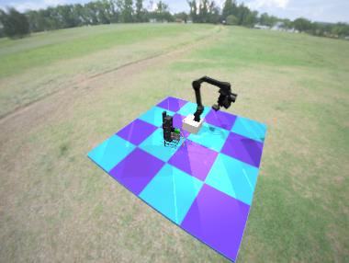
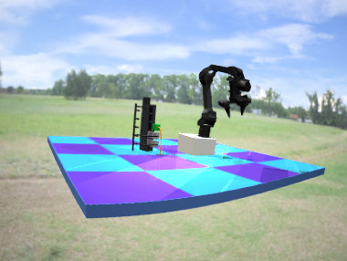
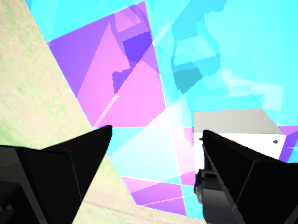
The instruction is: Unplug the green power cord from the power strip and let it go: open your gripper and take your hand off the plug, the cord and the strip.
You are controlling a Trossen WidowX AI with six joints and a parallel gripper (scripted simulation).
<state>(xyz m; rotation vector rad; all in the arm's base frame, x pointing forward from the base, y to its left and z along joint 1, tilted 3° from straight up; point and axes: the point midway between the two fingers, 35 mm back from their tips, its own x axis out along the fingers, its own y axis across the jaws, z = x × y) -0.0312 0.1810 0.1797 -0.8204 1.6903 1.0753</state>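
A tall black power strip (image 1: 168, 126) (image 2: 146, 125) stands upright on the mat. The green plug (image 1: 176, 131) (image 2: 156, 127) sits at the side of the strip that faces the arm; it is too small to tell how deep it sits. An orange cord (image 2: 161, 140) hangs from the plug down to the mat. My gripper (image 2: 236, 114) (image 3: 157, 132) is open and empty. It hangs high in the air on the far side of the arm's base, well away from the plug, cord and strip, which do not show in the wrist view.
The arm's white base block (image 1: 193, 125) (image 2: 196, 144) (image 3: 239, 121) stands between the strip and my gripper. Grey pieces (image 2: 152, 139) sit on the strip below the green plug. A thin black rack (image 2: 133, 128) stands beside the strip, on the side away from the arm. All stand on a purple and cyan checkered mat (image 1: 174, 193) (image 2: 128, 187).
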